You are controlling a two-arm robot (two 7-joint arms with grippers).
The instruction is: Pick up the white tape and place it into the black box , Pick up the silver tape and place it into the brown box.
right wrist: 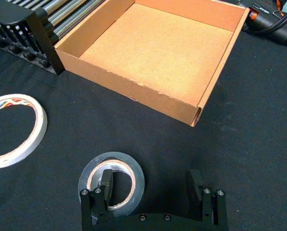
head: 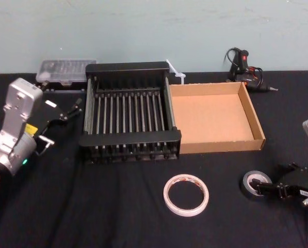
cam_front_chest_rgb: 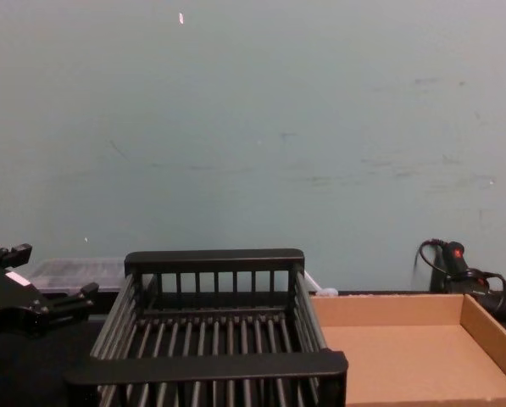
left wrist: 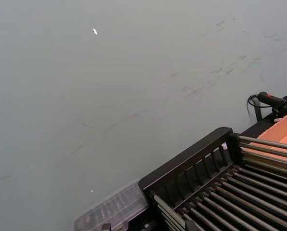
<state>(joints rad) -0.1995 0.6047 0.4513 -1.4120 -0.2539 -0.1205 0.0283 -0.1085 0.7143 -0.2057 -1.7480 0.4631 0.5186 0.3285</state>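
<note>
Low, right hand [right wrist: 151, 179] splayed astride silver tape [right wrist: 135, 169], white tape [right wrist: 39, 126] beside, left hand [head: 71, 109] splayed beside black box [head: 130, 138]

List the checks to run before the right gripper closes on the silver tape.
1. Right gripper open: ok.
2. One finger sits in the hole of the silver tape and the other stands outside its rim, so the roll's wall lies between them: ok.
3. Fingers low enough on the roll for a firm hold: cannot tell.
4. White tape lies apart from the silver roll, clear of the grasp: ok.
5. Brown box has nothing in it and is ready to take the roll: ok.
6. Left gripper is on the far side of the black crate, away from the path to the box: ok.
</note>
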